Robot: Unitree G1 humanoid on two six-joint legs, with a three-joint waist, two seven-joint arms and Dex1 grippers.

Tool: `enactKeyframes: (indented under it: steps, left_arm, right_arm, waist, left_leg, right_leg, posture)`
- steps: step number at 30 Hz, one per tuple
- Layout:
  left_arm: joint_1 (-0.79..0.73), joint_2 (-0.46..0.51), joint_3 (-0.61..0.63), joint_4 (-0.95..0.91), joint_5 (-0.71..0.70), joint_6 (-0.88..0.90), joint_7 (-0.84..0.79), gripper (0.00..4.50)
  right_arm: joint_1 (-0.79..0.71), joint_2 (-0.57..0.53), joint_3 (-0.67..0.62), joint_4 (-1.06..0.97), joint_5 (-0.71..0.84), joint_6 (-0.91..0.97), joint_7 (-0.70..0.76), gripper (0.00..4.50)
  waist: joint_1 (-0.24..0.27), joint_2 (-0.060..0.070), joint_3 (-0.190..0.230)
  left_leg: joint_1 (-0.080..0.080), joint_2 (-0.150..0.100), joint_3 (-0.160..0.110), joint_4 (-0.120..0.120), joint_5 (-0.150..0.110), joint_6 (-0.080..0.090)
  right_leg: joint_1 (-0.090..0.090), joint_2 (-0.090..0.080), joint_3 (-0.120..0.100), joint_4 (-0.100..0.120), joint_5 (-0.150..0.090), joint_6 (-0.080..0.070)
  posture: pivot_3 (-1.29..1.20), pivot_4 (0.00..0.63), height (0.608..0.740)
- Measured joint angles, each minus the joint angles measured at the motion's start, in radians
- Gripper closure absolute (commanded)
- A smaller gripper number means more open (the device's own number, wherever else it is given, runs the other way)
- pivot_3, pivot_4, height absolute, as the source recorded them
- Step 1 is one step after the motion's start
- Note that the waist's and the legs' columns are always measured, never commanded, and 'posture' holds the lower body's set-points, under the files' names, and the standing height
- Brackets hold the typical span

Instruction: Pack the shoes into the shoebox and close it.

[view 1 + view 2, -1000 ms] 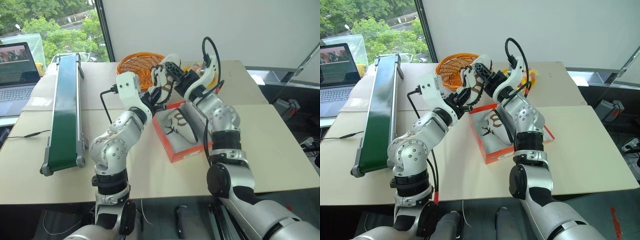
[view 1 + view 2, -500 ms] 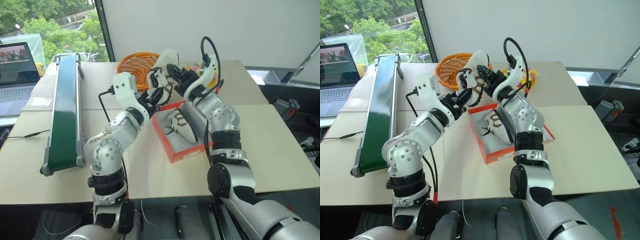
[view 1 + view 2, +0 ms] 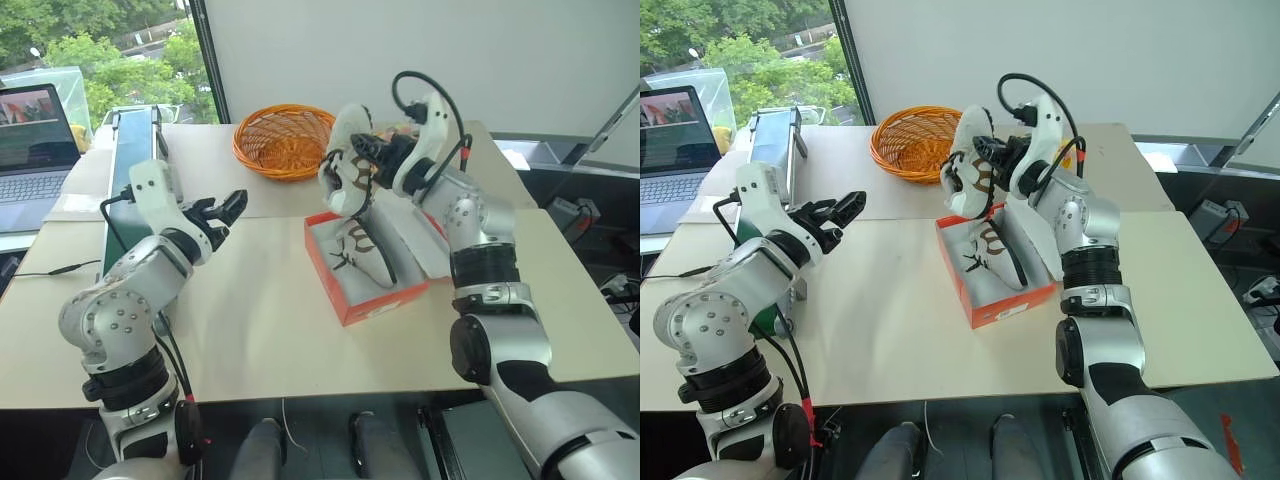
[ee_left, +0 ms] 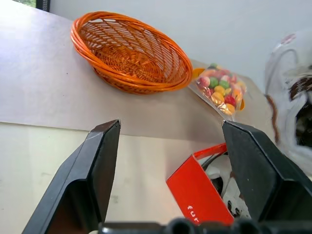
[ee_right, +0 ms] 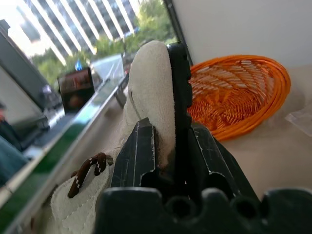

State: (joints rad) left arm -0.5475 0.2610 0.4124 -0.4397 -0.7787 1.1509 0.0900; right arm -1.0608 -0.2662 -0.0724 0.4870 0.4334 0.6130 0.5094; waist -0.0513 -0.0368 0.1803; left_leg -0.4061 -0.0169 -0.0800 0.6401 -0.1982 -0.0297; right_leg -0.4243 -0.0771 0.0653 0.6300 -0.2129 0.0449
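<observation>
Overhead, I see my right gripper (image 3: 368,160) clamping one sneaker (image 3: 345,160) above the shoebox (image 3: 362,290); left wrist view shows the left gripper's (image 4: 170,146) fingers spread, empty.

The left end effector (image 4: 168,161) stands with its two black fingers (image 4: 92,180) spread wide, nothing between them. Past them, an orange basket (image 4: 131,51) sits on the counter (image 4: 44,83). A bag of coloured sweets (image 4: 219,90) lies just beside it. Nearer, a red corner of the shoebox (image 4: 200,195) shows, with a white shoe (image 4: 290,97) to its right.
</observation>
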Motion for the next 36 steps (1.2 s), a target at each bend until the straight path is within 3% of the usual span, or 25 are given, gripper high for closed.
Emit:
enactKeyframes:
  steps: [4, 23, 36]
  left_arm:
    - [0.004, -0.002, -0.047, 0.000, 0.025, -0.026, -0.007, 0.95]
    - [0.004, 0.002, -0.058, -0.002, 0.031, -0.039, 0.008, 0.95]
    - [0.004, -0.011, -0.063, -0.028, 0.029, -0.035, 0.031, 0.95]
  right_arm:
    - [0.069, -0.012, 0.063, -0.048, -0.023, 0.039, 0.060, 4.13]
    - [0.236, -0.043, 0.065, -0.174, -0.028, 0.087, 0.164, 4.13]
    - [0.250, -0.044, 0.160, 0.048, -0.190, -0.139, 0.253, 4.13]
  waist:
    - [0.003, 0.000, 0.000]
    - [0.005, 0.000, 0.000]
    - [0.005, 0.000, 0.000]
  left_leg:
    - [0.000, 0.000, 0.000, 0.000, 0.000, 0.000]
    - [0.000, 0.000, 0.000, 0.000, 0.000, 0.000]
    - [0.001, 0.000, 0.000, 0.000, 0.000, 0.000]
  right_leg:
    - [0.000, 0.000, 0.000, 0.000, 0.000, 0.000]
    - [0.000, 0.000, 0.000, 0.000, 0.000, 0.000]
    - [0.000, 0.000, 0.000, 0.000, 0.000, 0.000]
  posture:
    - [0.00, 0.150, 0.740]
    - [0.00, 0.150, 0.740]
    - [0.00, 0.150, 0.740]
